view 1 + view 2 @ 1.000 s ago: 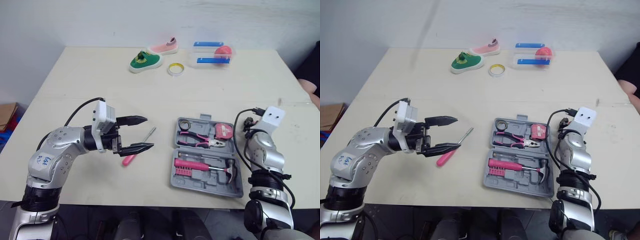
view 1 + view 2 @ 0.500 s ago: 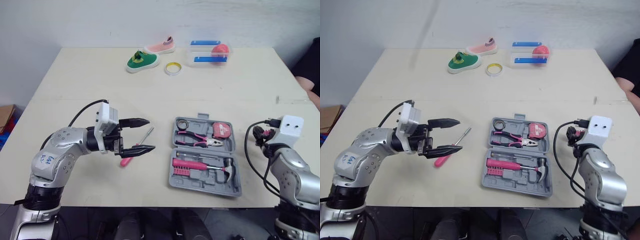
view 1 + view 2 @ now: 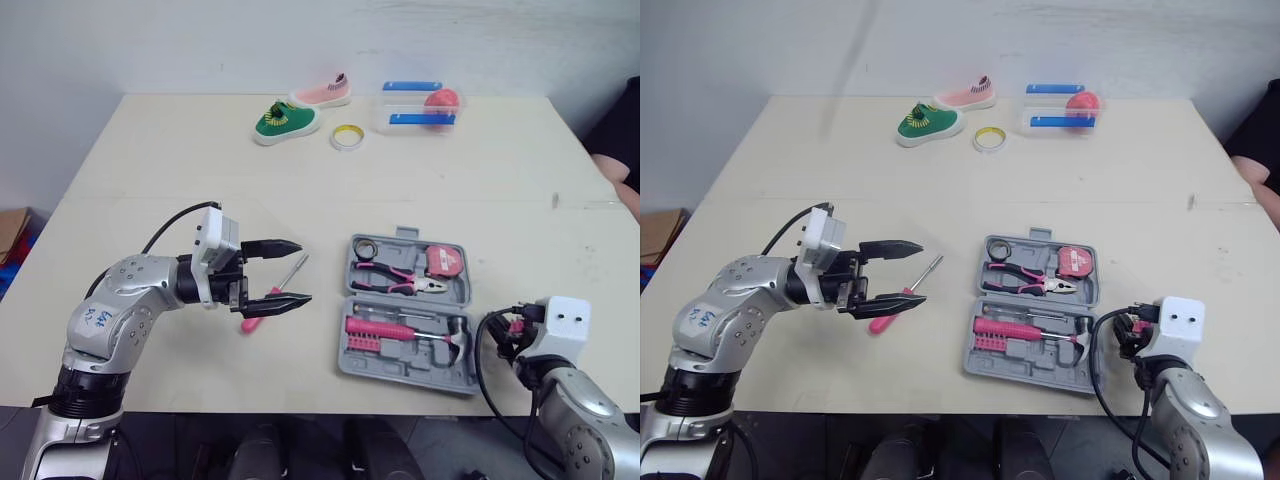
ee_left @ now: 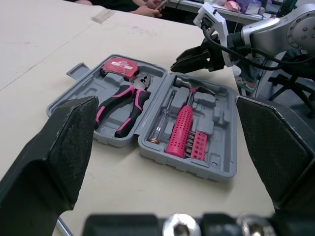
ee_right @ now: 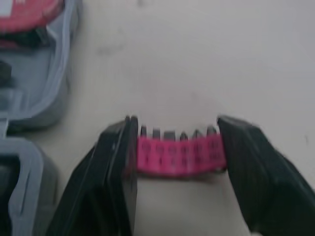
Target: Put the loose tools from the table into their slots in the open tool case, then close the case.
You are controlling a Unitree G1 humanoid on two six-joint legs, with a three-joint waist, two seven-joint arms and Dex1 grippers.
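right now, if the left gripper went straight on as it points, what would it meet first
Probably the open tool case. The pink screwdriver lies lower, under the left gripper and its open fingers, though height is unclear.

My left end effector covers part of the pink screwdriver handle. The pink bit holder is pinched in my right end effector and too blurred to tell its bits apart. The tool case runs off the edge. A person is cut off beyond the tabletop.
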